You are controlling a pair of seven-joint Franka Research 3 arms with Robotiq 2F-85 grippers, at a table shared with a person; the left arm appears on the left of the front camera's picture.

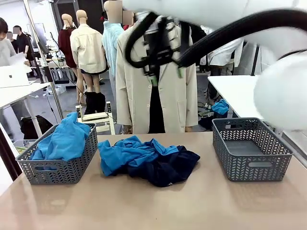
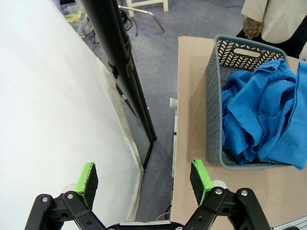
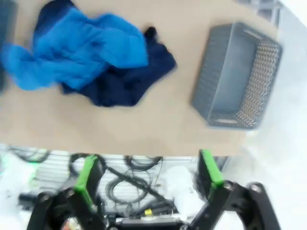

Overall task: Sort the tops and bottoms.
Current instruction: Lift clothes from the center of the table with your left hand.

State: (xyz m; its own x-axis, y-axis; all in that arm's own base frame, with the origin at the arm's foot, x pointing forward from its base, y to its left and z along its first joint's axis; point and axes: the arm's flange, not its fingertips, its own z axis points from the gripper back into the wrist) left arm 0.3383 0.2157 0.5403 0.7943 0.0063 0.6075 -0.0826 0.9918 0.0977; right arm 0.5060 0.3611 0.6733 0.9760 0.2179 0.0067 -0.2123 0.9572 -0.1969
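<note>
Tops (image 1: pixel 125 152) and bottoms (image 1: pixel 170 168) heaped mid-table, bare tabletop (image 1: pixel 144 206) around; left end effector (image 2: pixel 144 179), right end effector (image 3: pixel 148 175) apart.

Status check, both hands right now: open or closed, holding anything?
Left hand: open, holding nothing.
Right hand: open, holding nothing.

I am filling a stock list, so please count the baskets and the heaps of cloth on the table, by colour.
Grey plastic lattice baskets: 2
Bright blue soft cloth heaps: 2, one in the left basket, one on the table
Dark navy soft cloth heaps: 1, on the table
Total: 5
Garments within a heap cannot be counted.
</note>
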